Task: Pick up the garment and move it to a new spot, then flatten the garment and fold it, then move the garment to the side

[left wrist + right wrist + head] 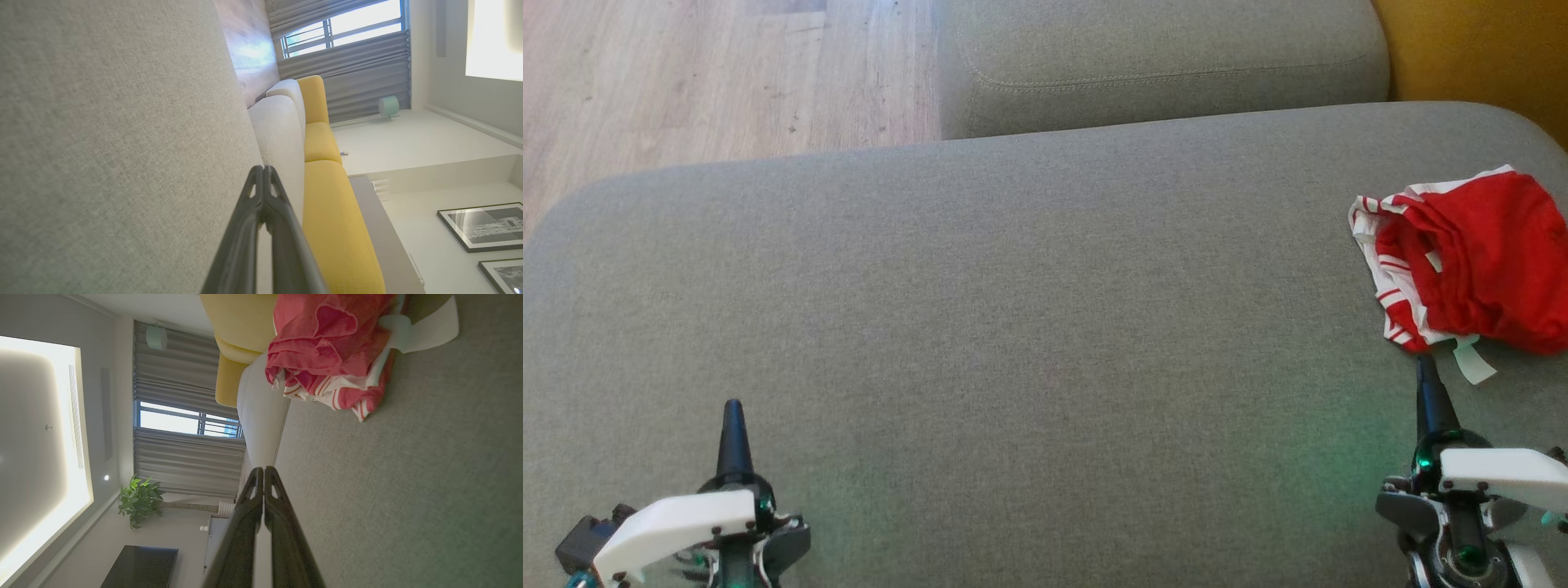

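A broad grey seat cushion (pixel 1013 286) took up most of the head view, its fabric bare across the middle and left. Beyond its far edge lay a pale wooden floor (pixel 686 73) at the upper left, and a second grey cushion (pixel 1160 65) with a stitched seam sat at the upper middle. A yellow cushion (pixel 1470 49) showed in the upper right corner. In the left wrist view the yellow sofa seats ran alongside the grey ones toward a window (pixel 343 28) hung with grey curtains, and two framed pictures (pixel 486 226) hung on a white wall. The right wrist view took in a leafy potted plant (pixel 139 498) standing near the curtains. The garment (pixel 1478 261), red with red-and-white striped edging, lay crumpled in a heap on the grey seat cushion at its far right side, partly cut off by the edge of the head view. The left gripper (pixel 734 406) hovered low over the near left part of the cushion, well apart from the garment, its two dark fingers pressed together with nothing between them. The right gripper (pixel 1425 361) was at the near right, its fingers likewise closed on nothing, with the tip just beside the garment's near edge. Whether it touched the cloth could not be told. A small white tag (pixel 1474 363) stuck out from the garment's near edge, just right of that fingertip.
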Tool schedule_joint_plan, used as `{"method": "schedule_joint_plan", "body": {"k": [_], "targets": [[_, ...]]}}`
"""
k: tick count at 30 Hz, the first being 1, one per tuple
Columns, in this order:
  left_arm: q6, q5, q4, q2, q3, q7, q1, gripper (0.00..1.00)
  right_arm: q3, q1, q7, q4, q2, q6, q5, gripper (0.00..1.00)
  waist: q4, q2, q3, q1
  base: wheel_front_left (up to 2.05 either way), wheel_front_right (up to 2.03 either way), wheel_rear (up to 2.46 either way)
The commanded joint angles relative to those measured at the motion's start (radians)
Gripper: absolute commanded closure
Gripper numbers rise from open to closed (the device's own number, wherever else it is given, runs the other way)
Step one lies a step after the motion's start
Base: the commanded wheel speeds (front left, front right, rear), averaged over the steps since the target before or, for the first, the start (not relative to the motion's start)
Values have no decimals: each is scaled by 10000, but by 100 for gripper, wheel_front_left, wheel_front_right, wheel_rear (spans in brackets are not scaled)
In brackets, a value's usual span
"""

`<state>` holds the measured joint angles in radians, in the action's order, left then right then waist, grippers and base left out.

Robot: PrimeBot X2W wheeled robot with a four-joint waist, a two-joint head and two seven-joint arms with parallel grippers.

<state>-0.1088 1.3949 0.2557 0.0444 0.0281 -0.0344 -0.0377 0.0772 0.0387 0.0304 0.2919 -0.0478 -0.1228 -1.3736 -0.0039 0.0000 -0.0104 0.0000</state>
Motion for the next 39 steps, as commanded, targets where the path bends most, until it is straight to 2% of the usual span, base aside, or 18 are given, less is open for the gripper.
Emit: {"method": "schedule_joint_plan", "body": {"k": [1, 22, 39], "targets": [[-119, 283, -256, 129, 341, -88, -580, 100, -96, 597, 100, -420, -165, -66, -353, 100, 3, 0, 6, 0, 0, 0, 0], [-219, 2217, -107, 132, 761, -711, -695, 100, 185, 675, 682, -481, -157, -79, -2501, 100, 39, 0, 72, 0, 0, 0, 0], [-219, 2197, -106, 116, 784, -730, -697, 100, 224, 679, 714, -479, -130, -79, -2468, 100, 39, 0, 72, 0, 0, 0, 0]]}}
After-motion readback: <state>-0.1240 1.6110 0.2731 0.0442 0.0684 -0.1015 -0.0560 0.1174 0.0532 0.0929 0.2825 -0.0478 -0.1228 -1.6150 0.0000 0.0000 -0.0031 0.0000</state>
